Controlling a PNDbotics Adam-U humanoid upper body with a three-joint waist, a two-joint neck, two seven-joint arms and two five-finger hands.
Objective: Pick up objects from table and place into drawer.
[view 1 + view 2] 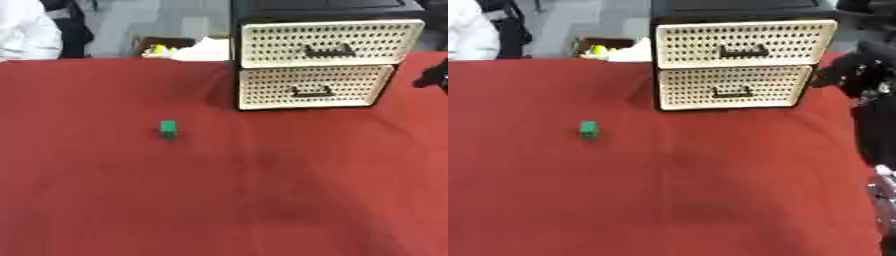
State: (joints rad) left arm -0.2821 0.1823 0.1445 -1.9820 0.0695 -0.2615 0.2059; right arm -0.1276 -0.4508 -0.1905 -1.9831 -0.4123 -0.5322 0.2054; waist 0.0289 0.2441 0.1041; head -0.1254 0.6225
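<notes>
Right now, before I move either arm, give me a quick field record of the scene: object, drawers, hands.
object: green block, alone on the red table, left of the drawer unit and nearer than it
drawer unit: black frame at the table's far side, two cream perforated drawers
upper drawer: looks pushed in
lower drawer: looks pushed in
right hand: dark, at the right edge beside the drawers; fingers not readable
left hand: not in view
block in drawer: not yet
</notes>
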